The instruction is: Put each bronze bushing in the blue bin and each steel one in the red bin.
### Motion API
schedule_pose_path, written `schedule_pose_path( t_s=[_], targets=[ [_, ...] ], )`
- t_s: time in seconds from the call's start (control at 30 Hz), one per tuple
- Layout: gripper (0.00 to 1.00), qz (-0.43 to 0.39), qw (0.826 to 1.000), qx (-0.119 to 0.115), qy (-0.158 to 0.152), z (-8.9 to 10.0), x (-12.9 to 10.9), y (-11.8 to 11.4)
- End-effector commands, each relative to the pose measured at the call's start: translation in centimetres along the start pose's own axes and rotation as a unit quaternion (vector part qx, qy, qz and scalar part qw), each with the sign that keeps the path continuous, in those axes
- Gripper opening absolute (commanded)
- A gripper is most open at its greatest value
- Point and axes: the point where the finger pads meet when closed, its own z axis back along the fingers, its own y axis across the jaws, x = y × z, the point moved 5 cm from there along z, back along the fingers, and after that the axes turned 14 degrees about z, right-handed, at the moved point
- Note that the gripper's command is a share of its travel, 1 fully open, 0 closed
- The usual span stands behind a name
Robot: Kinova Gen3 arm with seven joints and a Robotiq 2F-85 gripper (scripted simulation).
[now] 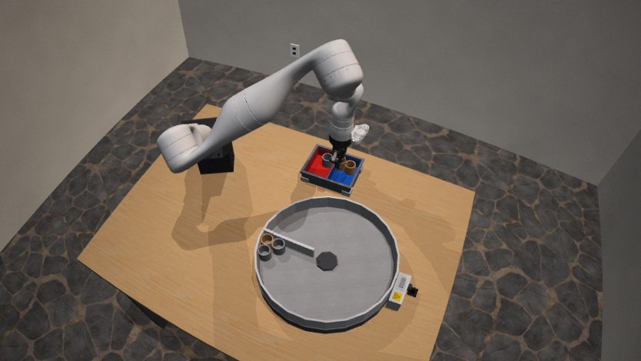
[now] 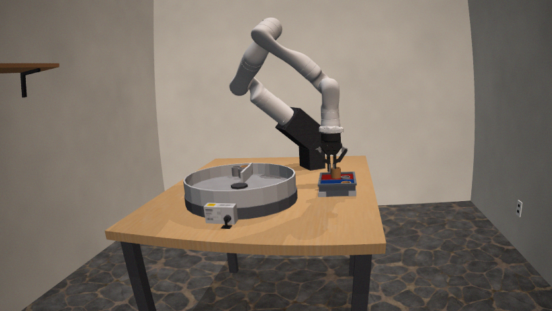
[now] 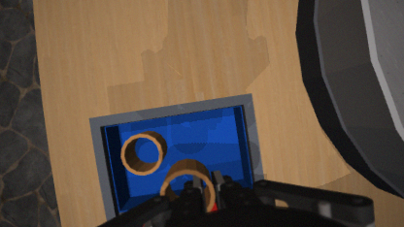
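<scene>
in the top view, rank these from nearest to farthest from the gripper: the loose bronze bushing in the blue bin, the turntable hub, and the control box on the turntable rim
From the gripper, which is shut on a bronze bushing:
1. Loose bronze bushing, right beside it in the blue bin.
2. Turntable hub, at the disc's middle.
3. Control box, on the rim's far side from the bins.

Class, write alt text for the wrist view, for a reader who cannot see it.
Looking straight down, the claw grips the wall of a bronze bushing over the blue bin, where another bronze bushing already stands upright. The grey-rimmed bin sits on a wooden table, with the dark curved wall of the turntable at the right edge.
</scene>
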Motion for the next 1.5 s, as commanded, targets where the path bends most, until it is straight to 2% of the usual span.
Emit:
schedule_pose_path(
  t_s=[0.0,1.03,1.47],
  targets=[
    [0.0,-0.001,1.0,-0.001,0.003,-0.2,-0.3,-0.1],
    [0.0,0.0,1.0,0.0,0.001,-0.2,0.0,0.0],
    [0.0,-0.001,1.0,-0.001,0.003,-1.4,-0.1,-0.2]
  ],
)
